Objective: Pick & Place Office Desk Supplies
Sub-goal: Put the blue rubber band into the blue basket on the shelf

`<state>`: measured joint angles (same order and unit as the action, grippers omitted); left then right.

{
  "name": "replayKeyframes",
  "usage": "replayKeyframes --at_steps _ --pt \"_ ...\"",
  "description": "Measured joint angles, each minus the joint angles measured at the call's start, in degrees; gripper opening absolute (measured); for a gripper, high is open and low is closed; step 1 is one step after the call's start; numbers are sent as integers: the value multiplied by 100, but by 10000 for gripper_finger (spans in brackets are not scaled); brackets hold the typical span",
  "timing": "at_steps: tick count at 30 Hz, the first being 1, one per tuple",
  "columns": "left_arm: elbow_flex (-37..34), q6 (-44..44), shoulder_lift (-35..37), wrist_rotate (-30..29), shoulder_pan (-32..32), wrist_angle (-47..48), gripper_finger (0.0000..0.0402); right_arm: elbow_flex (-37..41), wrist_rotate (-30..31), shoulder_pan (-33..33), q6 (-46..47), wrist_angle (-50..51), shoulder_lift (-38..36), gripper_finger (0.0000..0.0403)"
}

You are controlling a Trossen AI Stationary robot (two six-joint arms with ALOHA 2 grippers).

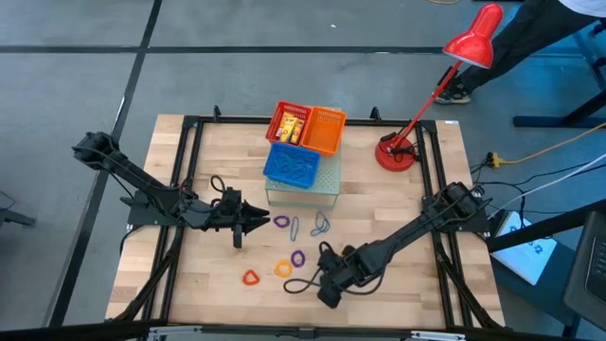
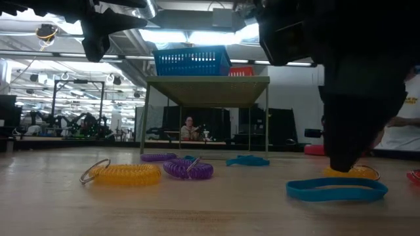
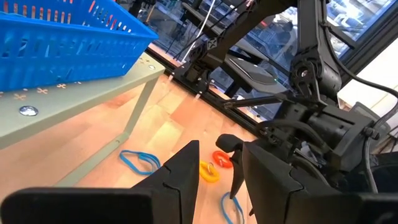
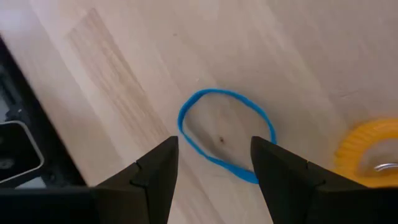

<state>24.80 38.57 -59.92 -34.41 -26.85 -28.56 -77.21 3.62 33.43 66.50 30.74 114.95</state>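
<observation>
We hold our right gripper [image 4: 214, 163] low over the blue loop [image 4: 225, 134] on the bare wood, fingers spread to straddle its band for a pinch. Our left gripper [image 1: 254, 221] waits near the purple loop [image 1: 282, 222], fingers parted and empty, while the baskets [image 1: 305, 142] sit ready on the shelf.

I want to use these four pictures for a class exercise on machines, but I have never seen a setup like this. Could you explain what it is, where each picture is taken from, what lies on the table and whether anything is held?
Two dark robot arms work at a wooden table. One picture looks down from overhead, one sits at tabletop height, and one camera rides on each wrist.

Small coiled and flat loops lie scattered: purple, orange, red, blue. Mesh baskets sit on a small stand, beside a red lamp.

The right gripper is open above a blue loop, not gripping it. The left gripper is open too, with nothing between its fingers.
</observation>
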Motion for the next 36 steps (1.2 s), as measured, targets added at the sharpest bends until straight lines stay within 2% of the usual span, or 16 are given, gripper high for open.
replayKeyframes --at_steps 17,26,36 --pt "0 -42 0 -46 0 0 118 48 -140 -130 -1185 -162 11 203" --pt "0 -22 0 -48 0 0 118 674 -425 -108 -847 -877 -39 204" --pt "0 17 -2 -48 0 0 118 662 -551 -57 -737 -1021 -15 204"
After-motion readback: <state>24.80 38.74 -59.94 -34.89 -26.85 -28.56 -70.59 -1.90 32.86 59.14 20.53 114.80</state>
